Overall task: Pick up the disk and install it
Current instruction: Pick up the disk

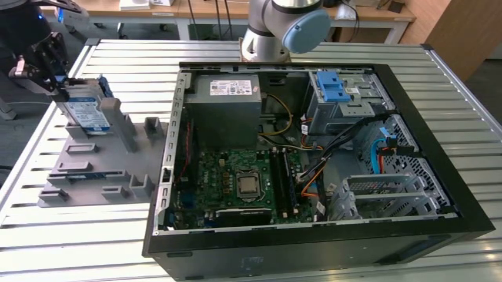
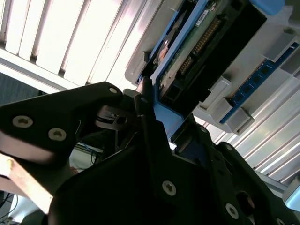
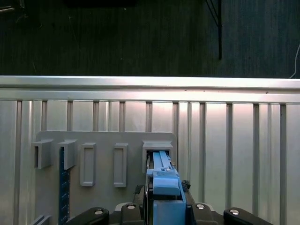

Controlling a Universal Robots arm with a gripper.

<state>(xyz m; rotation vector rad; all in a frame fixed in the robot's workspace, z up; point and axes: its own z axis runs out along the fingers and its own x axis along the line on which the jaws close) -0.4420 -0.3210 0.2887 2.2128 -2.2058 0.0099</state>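
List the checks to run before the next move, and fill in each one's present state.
1. Gripper on the disk: ok, it straddles the blue carrier and looks closed on it.
2. Disk free of the grey holder: not ok, it stands upright in a slot.
3. Computer case open: ok, its inside is exposed.
4. Drive cage bay free: cannot tell.

Robotics lab — slatted aluminium bench (image 1: 94, 247), opened computer case (image 1: 314, 251), wooden desks (image 1: 196, 13) behind.
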